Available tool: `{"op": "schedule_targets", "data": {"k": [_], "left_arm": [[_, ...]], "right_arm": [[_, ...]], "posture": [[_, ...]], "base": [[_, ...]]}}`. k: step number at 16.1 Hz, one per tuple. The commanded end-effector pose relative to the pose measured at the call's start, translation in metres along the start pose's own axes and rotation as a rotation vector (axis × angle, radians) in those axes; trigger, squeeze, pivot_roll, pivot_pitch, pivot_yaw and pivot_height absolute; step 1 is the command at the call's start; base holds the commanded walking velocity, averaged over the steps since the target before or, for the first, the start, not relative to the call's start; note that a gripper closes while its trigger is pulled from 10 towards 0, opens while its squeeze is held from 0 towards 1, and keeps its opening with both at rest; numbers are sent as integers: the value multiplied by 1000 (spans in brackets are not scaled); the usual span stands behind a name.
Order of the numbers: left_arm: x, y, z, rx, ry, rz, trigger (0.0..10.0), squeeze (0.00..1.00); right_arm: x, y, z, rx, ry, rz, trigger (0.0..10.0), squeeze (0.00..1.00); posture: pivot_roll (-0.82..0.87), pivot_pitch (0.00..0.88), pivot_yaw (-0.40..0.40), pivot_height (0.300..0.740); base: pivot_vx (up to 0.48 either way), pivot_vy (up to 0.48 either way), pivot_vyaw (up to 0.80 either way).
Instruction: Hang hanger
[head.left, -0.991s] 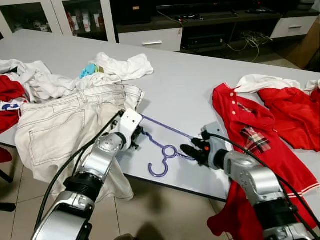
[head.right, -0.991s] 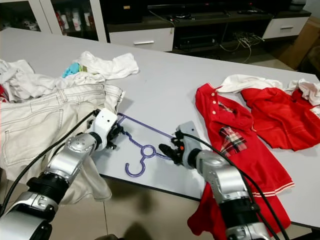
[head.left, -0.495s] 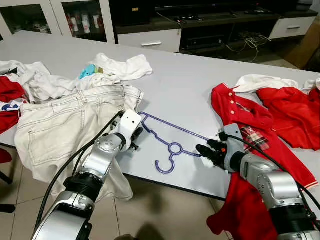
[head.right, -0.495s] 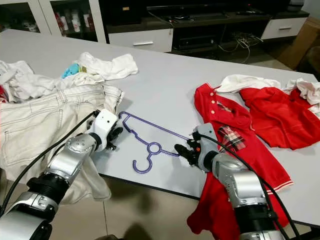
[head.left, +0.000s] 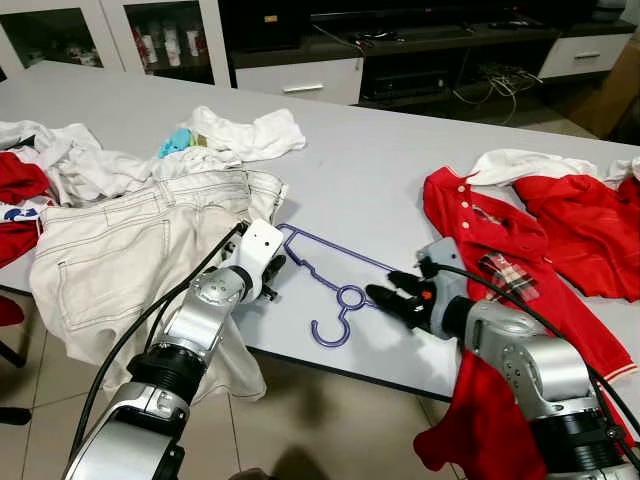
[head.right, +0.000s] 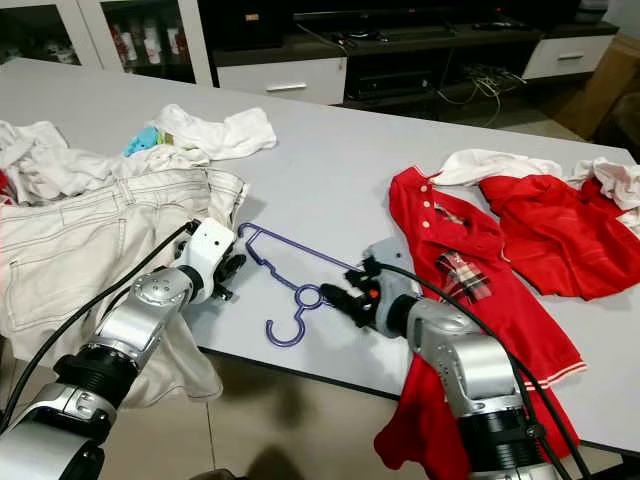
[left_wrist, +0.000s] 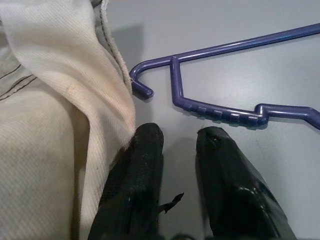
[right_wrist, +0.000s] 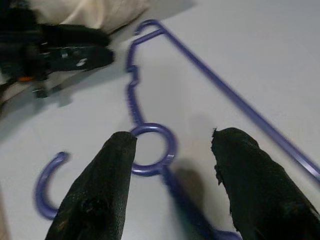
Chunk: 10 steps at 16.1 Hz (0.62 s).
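Observation:
A purple plastic hanger (head.left: 350, 297) lies flat on the grey table (head.left: 380, 170), its hook pointing at the near edge. My right gripper (head.left: 384, 291) is open just right of the hanger's ring. In the right wrist view its two fingers straddle the ring (right_wrist: 150, 150) and the sloping arm without closing on them. My left gripper (head.left: 272, 277) rests at the hanger's left end, beside the cream jeans (head.left: 130, 250). In the left wrist view its fingertips (left_wrist: 147, 145) stand slightly apart, just short of the notched arm (left_wrist: 215, 114), with nothing between them.
A red polo shirt (head.left: 490, 250) lies right of the hanger and hangs over the table's near edge. More red and white clothes (head.left: 575, 215) are at the far right. White garments (head.left: 245, 135) are piled at the back left. Cabinets stand behind the table.
The hanger slid a little to the right with my right gripper, then stayed put. The right gripper has since come back left to the ring, open. My left arm has not moved.

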<state>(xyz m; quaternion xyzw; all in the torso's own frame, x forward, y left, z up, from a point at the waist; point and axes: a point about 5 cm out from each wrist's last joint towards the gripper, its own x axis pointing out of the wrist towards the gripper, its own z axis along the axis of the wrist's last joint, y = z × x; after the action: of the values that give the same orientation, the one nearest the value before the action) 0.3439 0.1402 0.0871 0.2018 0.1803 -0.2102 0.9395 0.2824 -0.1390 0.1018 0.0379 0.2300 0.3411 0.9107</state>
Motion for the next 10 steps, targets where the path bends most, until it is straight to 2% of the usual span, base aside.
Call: {"op": "schedule_targets", "data": {"k": [1,10], "left_arm": [[1,3,5,6,-8,11,10000,0],[2,3,5,10,-8,7,10000,0]], "right_arm": [[0,4,-3,3,14,21,10000,0],[1,-6,-22,26,67,-44,10000,0]], "posture": [[-73,0,-3,740],[-75,0,2,740]], "base": [[0,0,0],[0,0,0]]}}
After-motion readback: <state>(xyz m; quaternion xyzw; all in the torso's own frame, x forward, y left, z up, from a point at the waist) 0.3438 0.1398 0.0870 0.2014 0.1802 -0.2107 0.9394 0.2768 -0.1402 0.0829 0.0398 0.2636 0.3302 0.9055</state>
